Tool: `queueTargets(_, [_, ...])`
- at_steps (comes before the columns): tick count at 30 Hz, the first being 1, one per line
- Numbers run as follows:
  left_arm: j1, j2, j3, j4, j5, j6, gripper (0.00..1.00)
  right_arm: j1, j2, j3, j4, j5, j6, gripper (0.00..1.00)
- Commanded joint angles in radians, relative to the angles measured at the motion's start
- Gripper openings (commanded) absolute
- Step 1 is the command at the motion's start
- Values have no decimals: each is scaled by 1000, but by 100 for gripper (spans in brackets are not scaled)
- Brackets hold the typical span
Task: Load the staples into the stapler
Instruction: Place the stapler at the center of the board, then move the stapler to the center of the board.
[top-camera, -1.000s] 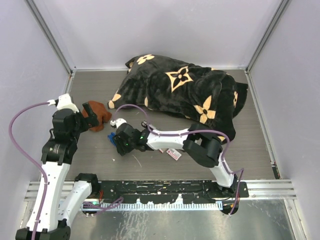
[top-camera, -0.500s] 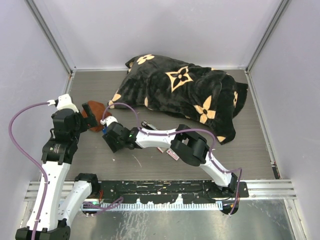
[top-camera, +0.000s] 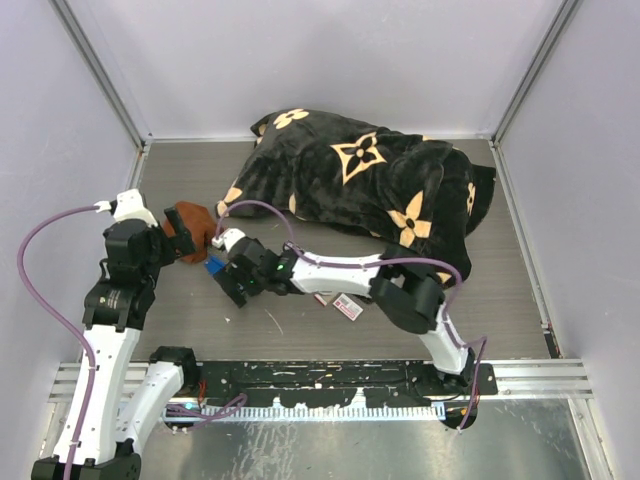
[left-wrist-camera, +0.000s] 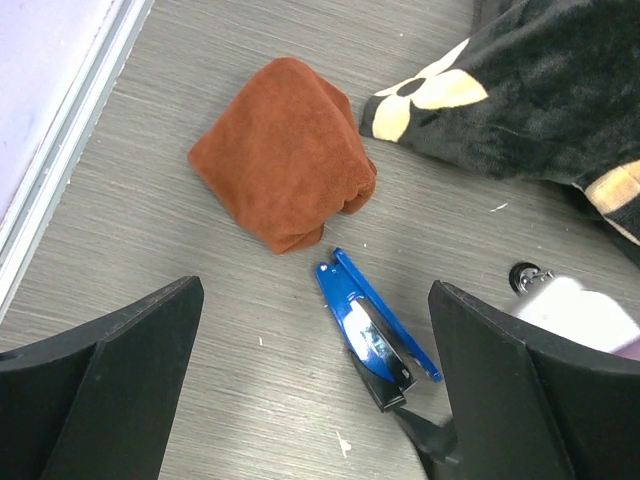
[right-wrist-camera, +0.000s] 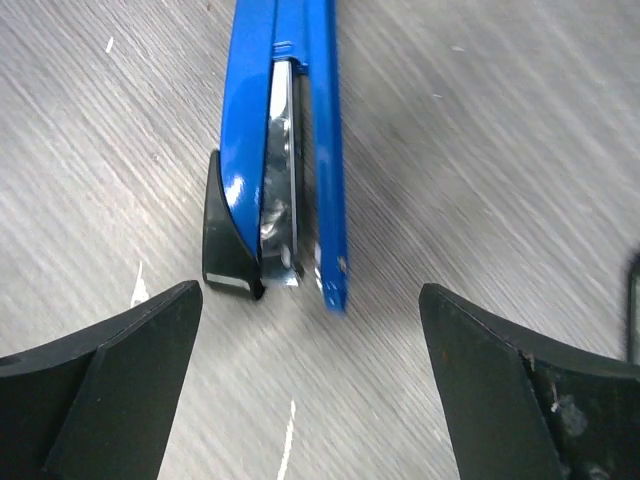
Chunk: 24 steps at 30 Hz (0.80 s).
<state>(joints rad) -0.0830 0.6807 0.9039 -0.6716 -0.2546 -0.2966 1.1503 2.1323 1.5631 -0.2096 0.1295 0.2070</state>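
Observation:
The blue stapler (top-camera: 214, 264) lies on its side on the table, slightly hinged open, just below the brown cloth. It also shows in the left wrist view (left-wrist-camera: 375, 330) and the right wrist view (right-wrist-camera: 285, 150). My right gripper (top-camera: 227, 281) (right-wrist-camera: 310, 295) is open and empty, its fingers just short of the stapler's black end. My left gripper (top-camera: 184, 240) (left-wrist-camera: 315, 295) is open and empty, above the cloth and stapler. The staples box (top-camera: 348, 306), white with a red label, lies on the table near my right arm's elbow.
A folded brown cloth (top-camera: 192, 230) (left-wrist-camera: 285, 150) lies close to the stapler. A large black blanket with tan flowers (top-camera: 370, 185) fills the back middle. My right arm (top-camera: 330, 272) stretches across the table. Walls close in the left, back and right.
My right gripper reached left to the stapler, then drew back a little. The stapler now lies slightly farther left and back, nearer the cloth. My left arm has not moved.

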Motion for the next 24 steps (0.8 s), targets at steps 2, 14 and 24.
queueTargets(2, [5,-11,-4,44,30,24,98,-48,-303,-142,80,7,-27,97])
queueTargets(14, [5,100,2,102,287,0,98,-307,-799,-619,-8,-71,-2,97])
queueTargets(24, [2,276,88,150,520,-12,96,-462,-797,-848,53,-186,-82,79])
